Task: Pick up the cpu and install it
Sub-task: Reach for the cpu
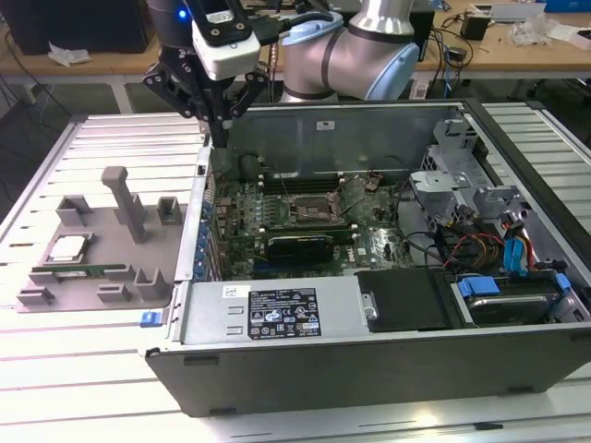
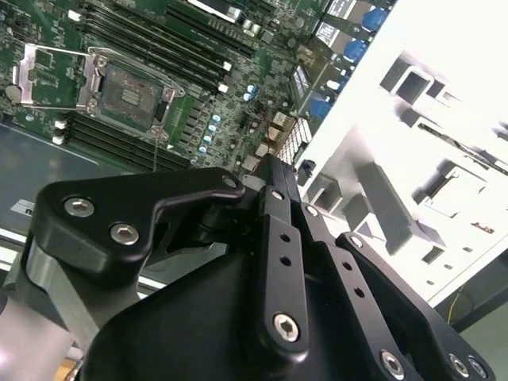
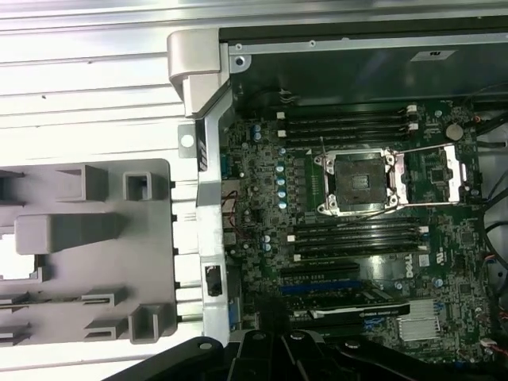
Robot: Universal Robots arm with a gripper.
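The cpu (image 1: 67,247) sits at the left middle of the exterior view, lying flat and shiny side up in a pocket of the grey fixture (image 1: 97,221). The fixture rests on the ribbed table (image 1: 83,369), just outside the open computer case (image 1: 369,369). I take the pocket to be there so the chip has a known position and square alignment for a top-down grasp. A long green memory stick (image 1: 78,272) lies in its own slot just below it in the frame, apart from the chip.

The gripper (image 1: 220,137) hangs in the upper left of the exterior view, pointing straight down over the case's side wall, between the fixture and the motherboard. Its fingers look pressed together with nothing between them, which the second wrist view backs up, with the fingers (image 2: 274,230) lying side by side. So nothing has been picked up yet, and the gripper is well apart from the chip.

Centre frame in the exterior view, the socket (image 1: 309,210) is bare. In the first wrist view its load plate (image 3: 436,171) lies swung away to the right of the socket, presumably to leave the contacts clear for a chip lowered from above.
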